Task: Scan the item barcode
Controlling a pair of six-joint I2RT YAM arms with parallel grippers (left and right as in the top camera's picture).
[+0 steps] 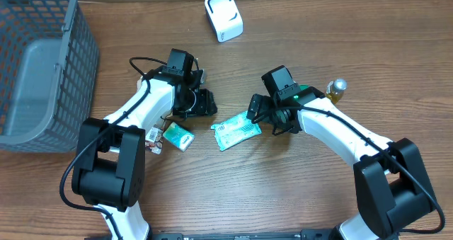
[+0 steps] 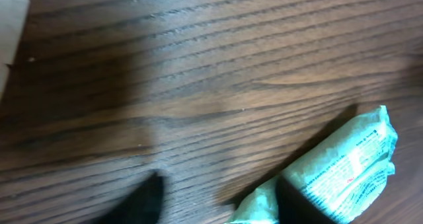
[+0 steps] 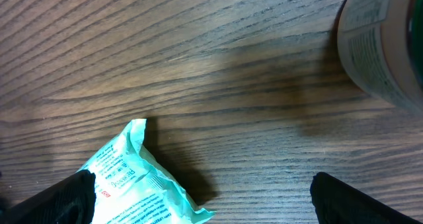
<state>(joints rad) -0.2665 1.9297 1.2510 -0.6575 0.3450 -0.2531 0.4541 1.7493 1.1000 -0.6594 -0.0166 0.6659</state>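
Spread right end effector (image 3: 201, 201) hovers beside crinkled, printed mint-green packet (image 3: 135, 184); left end effector (image 2: 215, 197): cannot tell.

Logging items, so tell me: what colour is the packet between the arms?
Packet: mint green, clearest overhead.

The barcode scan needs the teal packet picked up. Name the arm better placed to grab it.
Probably right: the open right gripper straddles the teal packet; the left gripper has it mostly outside one finger.
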